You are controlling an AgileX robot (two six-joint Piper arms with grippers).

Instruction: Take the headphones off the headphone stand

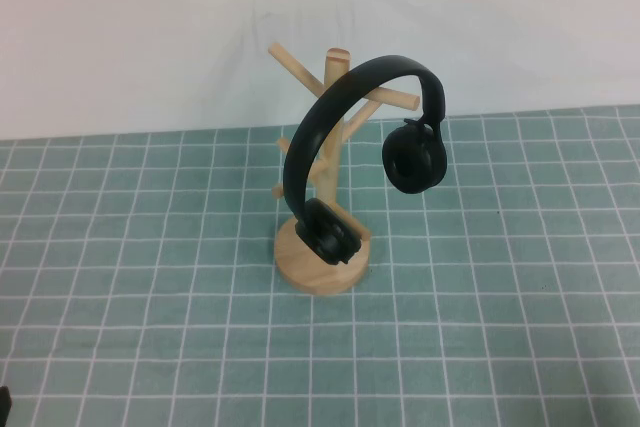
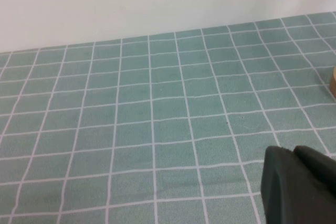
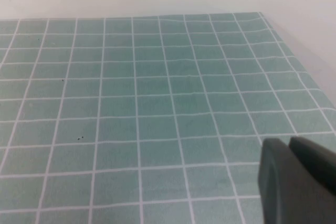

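Note:
The matte black headphones [image 1: 322, 117] hang on the light wooden headphone stand [image 1: 300, 265] at the middle of the table in the high view. The headband loops over the upper pegs. One ear cup [image 1: 415, 159] hangs free to the right, the other [image 1: 328, 230] rests against the round base. Neither gripper shows in the high view. My left gripper [image 2: 294, 150] is shut and empty, low over bare cloth, with the stand's base edge [image 2: 333, 81] far off to one side. My right gripper [image 3: 289, 141] is also shut and empty above the cloth.
A green cloth with a white grid [image 1: 150, 277] covers the table, and a white wall [image 1: 120, 27] stands behind it. The cloth's edge and a corner [image 3: 260, 14] show in the right wrist view. A small dark part [image 1: 3, 402] pokes in at the near left corner.

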